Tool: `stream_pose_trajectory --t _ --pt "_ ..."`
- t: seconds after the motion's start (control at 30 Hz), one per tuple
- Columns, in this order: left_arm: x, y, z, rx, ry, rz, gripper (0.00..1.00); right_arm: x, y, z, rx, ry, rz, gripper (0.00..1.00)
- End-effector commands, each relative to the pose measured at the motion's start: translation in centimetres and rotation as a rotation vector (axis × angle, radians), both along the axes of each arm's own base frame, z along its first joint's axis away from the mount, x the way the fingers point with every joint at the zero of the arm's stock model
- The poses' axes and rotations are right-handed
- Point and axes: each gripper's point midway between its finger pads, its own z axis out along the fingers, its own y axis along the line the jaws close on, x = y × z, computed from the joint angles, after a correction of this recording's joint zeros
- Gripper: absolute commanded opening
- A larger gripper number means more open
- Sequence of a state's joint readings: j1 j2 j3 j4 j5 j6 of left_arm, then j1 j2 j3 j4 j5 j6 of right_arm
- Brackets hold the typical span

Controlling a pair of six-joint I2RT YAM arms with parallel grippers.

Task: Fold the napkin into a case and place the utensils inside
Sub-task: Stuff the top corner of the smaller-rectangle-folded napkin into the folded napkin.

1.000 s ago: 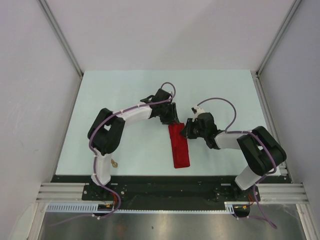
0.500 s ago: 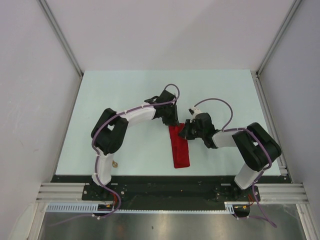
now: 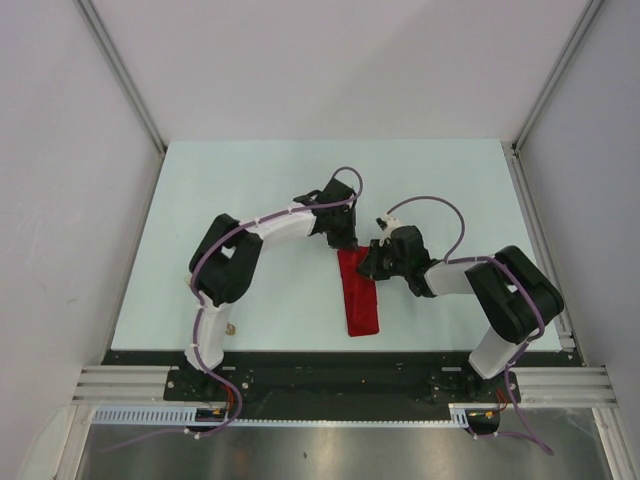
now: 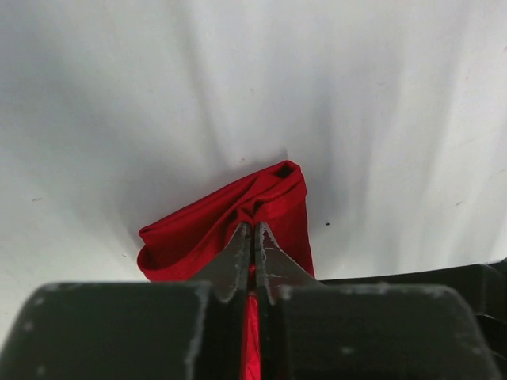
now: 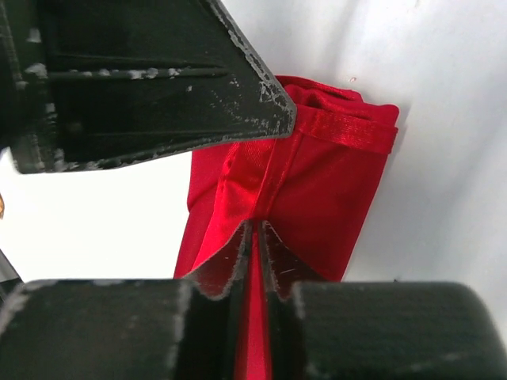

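Top external view: the pale flat table [image 3: 250, 190] carries the bright red cloth napkin [image 3: 361, 305], folded into a narrow strip running near to far at centre. Both jaw pairs are clenched on its far end, the left gripper [image 3: 345, 243] near the middle of the far edge and the right gripper [image 3: 370, 262] just nearer, at the middle of the strip's width, probably to lift that end for another fold. A small gold-coloured metal piece [image 3: 229, 327], likely a utensil, lies by the left arm's base, well apart.

Cloth: the napkin [image 3: 359, 297] is bright red, thin and slightly shiny.
Shape: folded into a long, narrow strip.
Position: it lies mid-table [image 3: 250, 180], running from near to far.
Far end: it is bunched into soft folds [image 4: 265, 198] [image 5: 333, 182], pinched by the left gripper [image 4: 253, 229] and the right gripper [image 5: 255, 229].
Cutlery: one small gold utensil [image 3: 229, 327] lies well left of the napkin, near the front edge; its kind is unclear.
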State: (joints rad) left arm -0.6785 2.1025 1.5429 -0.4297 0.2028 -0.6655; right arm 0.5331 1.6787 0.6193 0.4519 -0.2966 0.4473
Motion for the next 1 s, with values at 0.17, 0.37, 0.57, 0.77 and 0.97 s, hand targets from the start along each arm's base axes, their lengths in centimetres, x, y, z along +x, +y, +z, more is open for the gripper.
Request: stream_pose_trajectory --t 0.17,0.37,0.57,0.77,0.97 --pt "-0.1 -0.5 3.0 -0.062 -0.059 -0.014 0.00 1.4 -0.5 4.2 0.021 -0.127 -0.008 0.32" --pt "-1.3 -0.7 4.6 -0.170 -0.026 0.013 0.00 1.9 -0.2 4.2 0.008 -0.159 0.009 0.34" --pt "-2.0 -0.7 5.7 -0.233 -0.010 0.030 0.00 2.3 -0.4 4.5 -0.008 -0.194 0.014 0.41" --pt "-2.5 -0.8 5.3 -0.258 0.019 0.041 0.00 1.8 0.4 4.9 0.016 -0.197 0.048 0.43" --pt "-2.4 -0.7 5.6 -0.276 0.027 0.053 0.00 0.7 1.1 5.5 0.035 -0.222 0.058 0.51"
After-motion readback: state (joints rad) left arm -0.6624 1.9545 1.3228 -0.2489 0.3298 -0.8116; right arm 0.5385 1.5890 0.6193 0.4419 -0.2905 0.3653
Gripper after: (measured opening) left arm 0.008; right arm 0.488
